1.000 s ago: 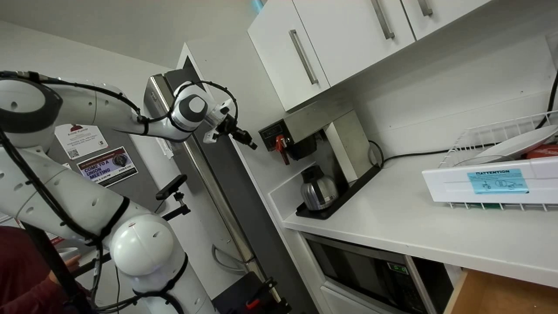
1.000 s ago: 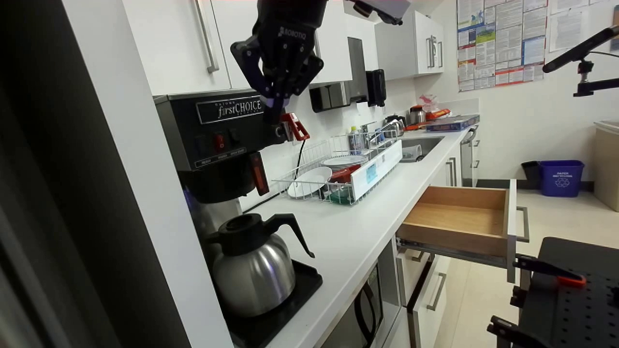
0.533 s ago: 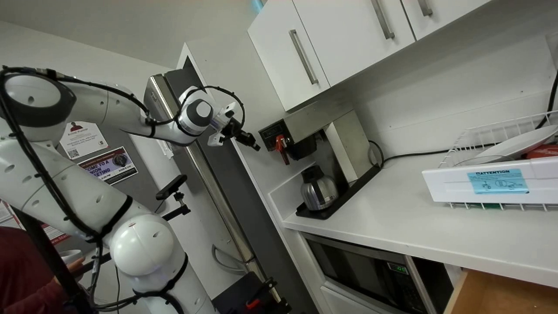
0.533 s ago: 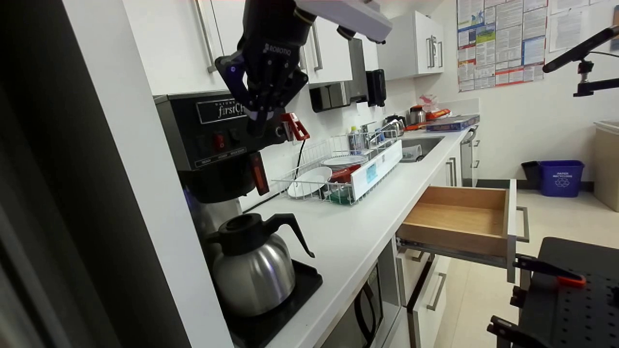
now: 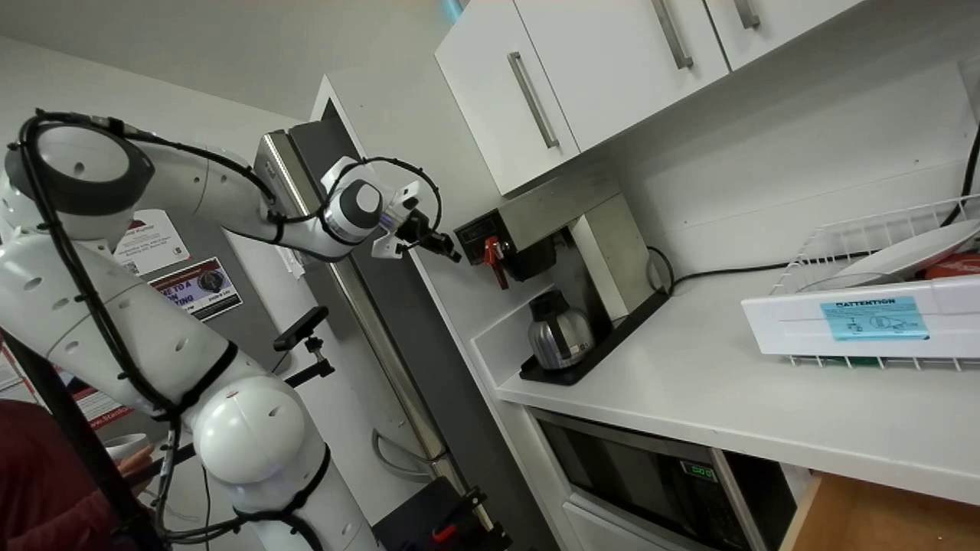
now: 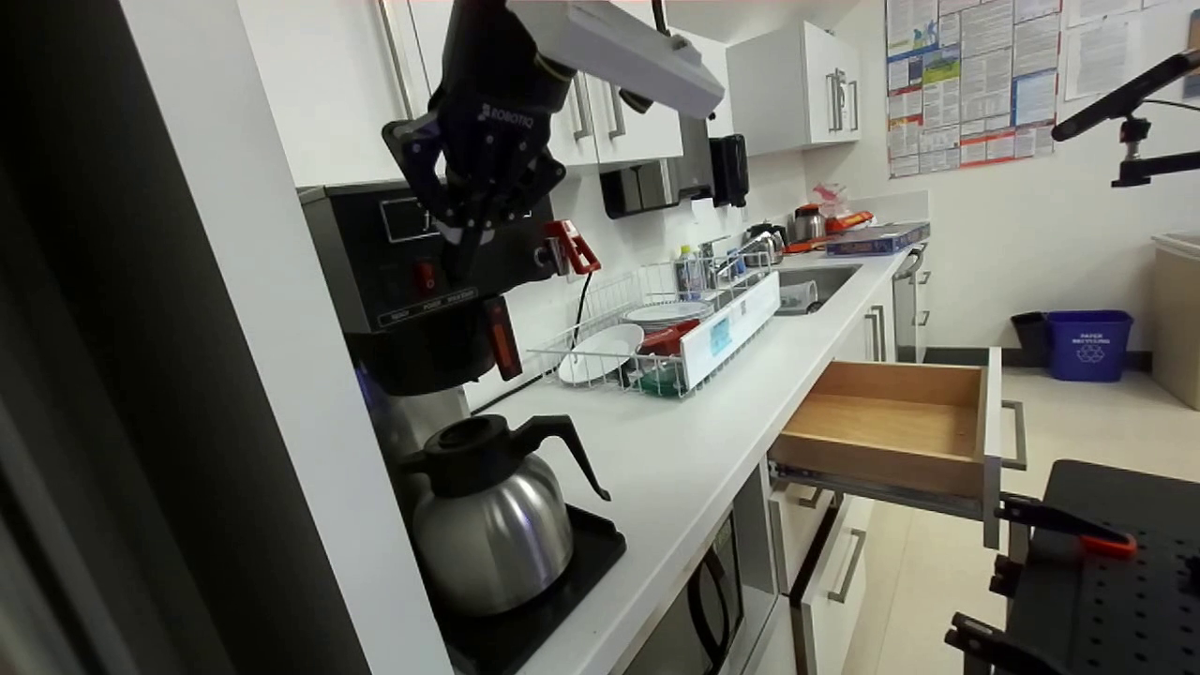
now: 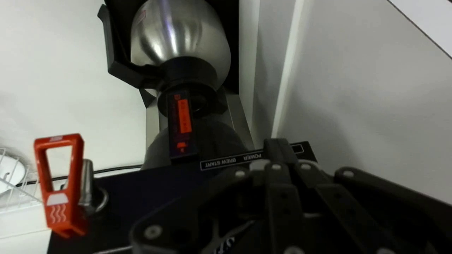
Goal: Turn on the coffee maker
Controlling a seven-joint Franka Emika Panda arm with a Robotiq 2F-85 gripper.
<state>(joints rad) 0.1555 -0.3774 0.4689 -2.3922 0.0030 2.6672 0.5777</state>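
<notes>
The coffee maker [image 5: 563,210] stands at the counter's end, with a silver body and a black front panel [image 6: 375,272]. Its metal carafe [image 5: 561,337] with black top and handle sits on the base; it also shows in the wrist view [image 7: 176,31]. A red rocker switch [image 6: 425,277] is on the front panel. My gripper [image 6: 461,261] is shut and empty, fingertips just in front of the panel, right of the red switch in that view. In the wrist view my fingertips [image 7: 280,150] cover part of the label strip beside "POWER". The switches are hidden there; contact cannot be told.
A red tap handle [image 7: 67,190] sticks out of the panel, and a black basket handle [image 6: 503,337] hangs below. A side wall [image 5: 452,252] stands close beside the machine. Cabinets [image 5: 505,92] hang above. A dish rack [image 6: 741,323] and an open drawer [image 6: 891,412] are further along.
The gripper has moved leftward and slightly down across the front panel in one exterior view, and rightward, closer to the machine, in another. It stays shut.
</notes>
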